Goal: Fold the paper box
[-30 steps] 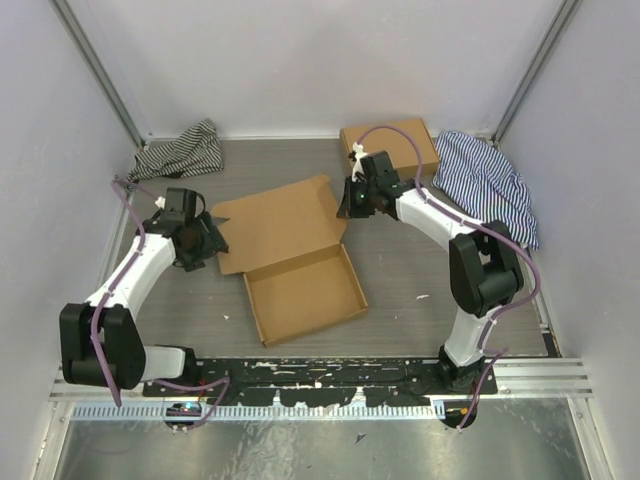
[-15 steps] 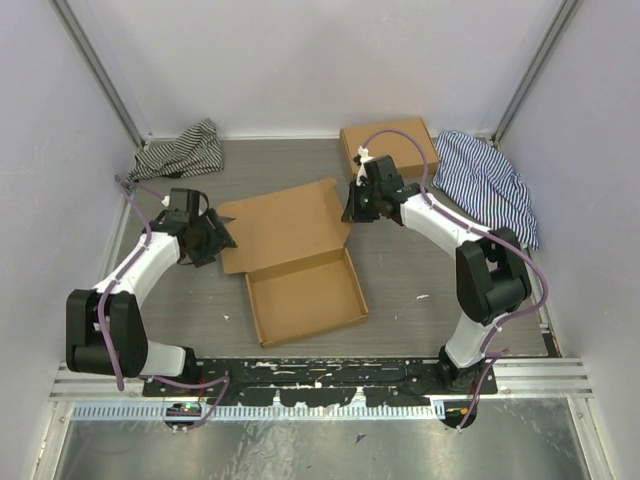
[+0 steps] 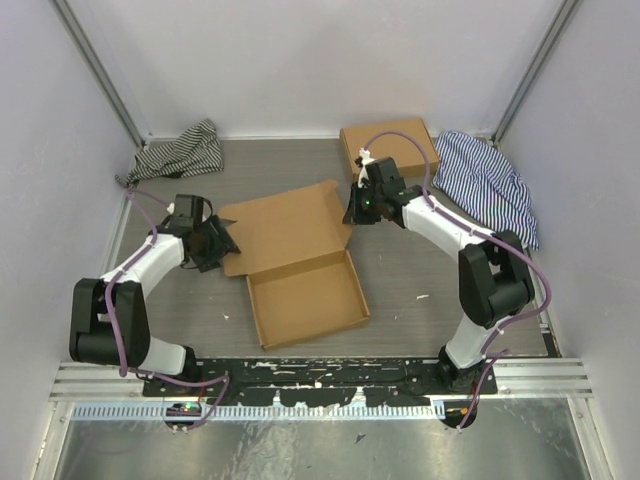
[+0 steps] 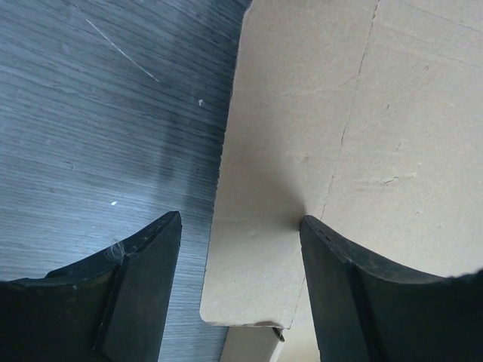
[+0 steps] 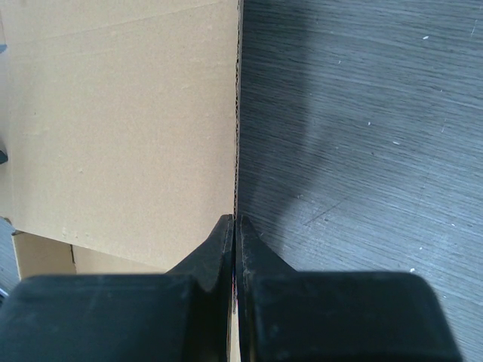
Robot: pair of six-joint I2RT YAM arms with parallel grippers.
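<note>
left gripper has neared the box, jaws wide; right gripper pinches its lid; tray formed, lid open.

Nothing legible is showing in any of the three views: no text, label, brand, number or sign. The paper box is presenting only plain, unprinted brown cardboard on the faces I can see.
</note>
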